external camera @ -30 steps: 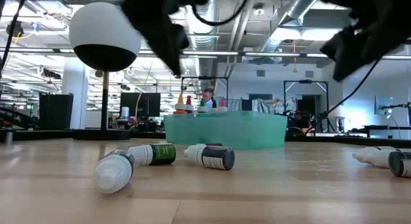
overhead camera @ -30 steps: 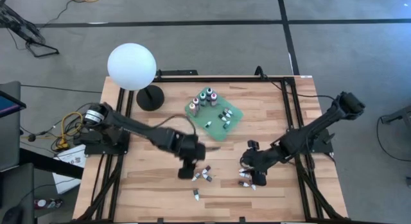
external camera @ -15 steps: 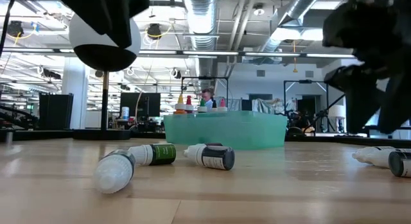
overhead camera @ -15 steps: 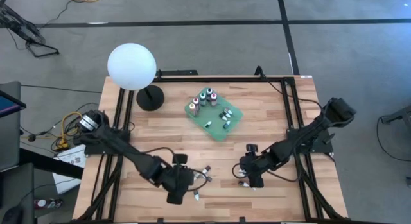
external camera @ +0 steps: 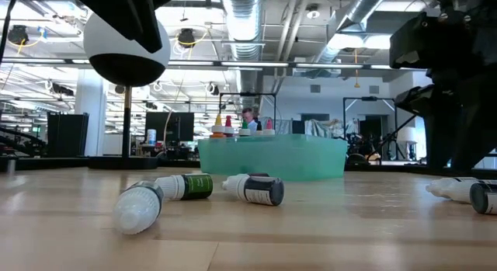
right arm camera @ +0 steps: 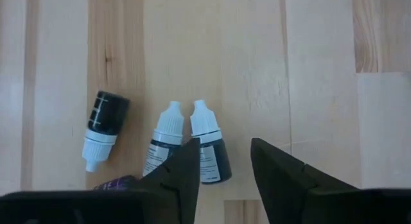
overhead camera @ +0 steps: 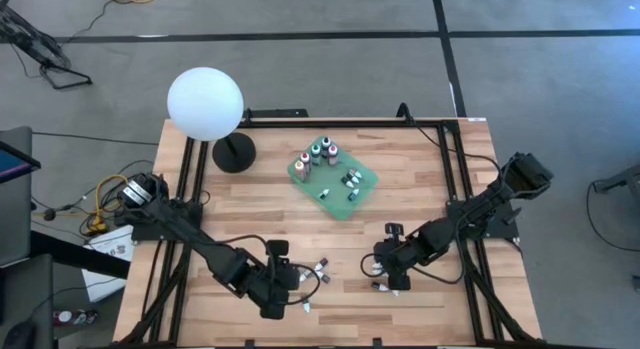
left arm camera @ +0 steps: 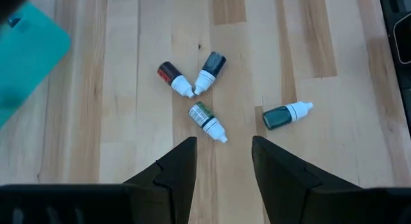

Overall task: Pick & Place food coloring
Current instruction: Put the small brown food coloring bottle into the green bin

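The left end effector [overhead camera: 283,289] hangs low over the near part of the desk [overhead camera: 420,309], its fingers [left arm camera: 173,176] spread with bare wood between them; nothing is pinched; just ahead of it lie four small bottles: a red one [left arm camera: 174,78], a dark one [left arm camera: 209,71] and a green one [left arm camera: 207,120] with their white tips nearly meeting, and a teal one [left arm camera: 286,115] a little apart to one side; one corner of the tray [left arm camera: 29,47] shows at the edge of that wrist view.

The right end effector [overhead camera: 393,274] is down over a second cluster on the desk's right half; its fingers [right arm camera: 180,172] are parted and grip nothing; one white-capped bottle [right arm camera: 208,150] lies partly between them, a second [right arm camera: 163,140] just beside it under one finger, a black bottle [right arm camera: 103,129] further off, and a purple label [right arm camera: 115,183] peeks out by the finger.

In the high view the green tray [overhead camera: 362,197] sits mid-desk behind both clusters, holding upright capped bottles [overhead camera: 322,151] at its far corner and a few small ones [overhead camera: 349,179] lying flat; the globe lamp [overhead camera: 205,104] stands at the far left corner.

From desk height three bottles lie on their sides near the camera: a white one [external camera: 138,207], a green-labelled one [external camera: 186,185] and a dark one [external camera: 256,189].
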You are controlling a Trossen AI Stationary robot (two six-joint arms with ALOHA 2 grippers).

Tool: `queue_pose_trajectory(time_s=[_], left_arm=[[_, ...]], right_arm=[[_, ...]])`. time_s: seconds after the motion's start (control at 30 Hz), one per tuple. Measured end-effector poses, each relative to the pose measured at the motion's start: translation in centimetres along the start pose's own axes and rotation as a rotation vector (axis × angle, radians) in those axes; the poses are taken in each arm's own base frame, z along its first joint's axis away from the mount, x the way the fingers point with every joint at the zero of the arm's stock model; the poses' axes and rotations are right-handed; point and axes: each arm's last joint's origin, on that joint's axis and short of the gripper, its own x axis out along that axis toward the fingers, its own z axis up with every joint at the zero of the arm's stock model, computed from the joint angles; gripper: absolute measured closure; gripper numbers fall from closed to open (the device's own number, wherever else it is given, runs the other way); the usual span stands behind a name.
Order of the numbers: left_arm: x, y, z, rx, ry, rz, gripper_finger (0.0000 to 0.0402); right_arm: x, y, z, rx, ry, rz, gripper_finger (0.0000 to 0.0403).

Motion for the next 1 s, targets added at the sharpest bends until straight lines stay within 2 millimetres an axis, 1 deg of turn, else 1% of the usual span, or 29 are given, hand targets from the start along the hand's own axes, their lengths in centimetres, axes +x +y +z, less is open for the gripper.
queue_pose_trajectory(time_s=[0.13,0.27,0.7,1.0], left_arm=[[0.0,0.0,0.0,0.000,0.000,0.000,0.0258],[0.0,0.0,0.0,0.000,0.001,0.000,0.0258],[0.0,0.0,0.0,0.000,0.001,0.000,0.0258],[0.0,0.0,0.0,-0.001,0.001,0.000,0.0258]], right_arm=[[0.0,0.0,0.0,0.000,0.000,0.000,0.0280],[0.0,0.0,0.1,0.001,-0.006,0.003,0.0277],[0.0,0.1,0.1,0.002,-0.012,0.007,0.0241],[1.7,0.1,-0.3,-0.009,0.048,-0.023,0.0233]])
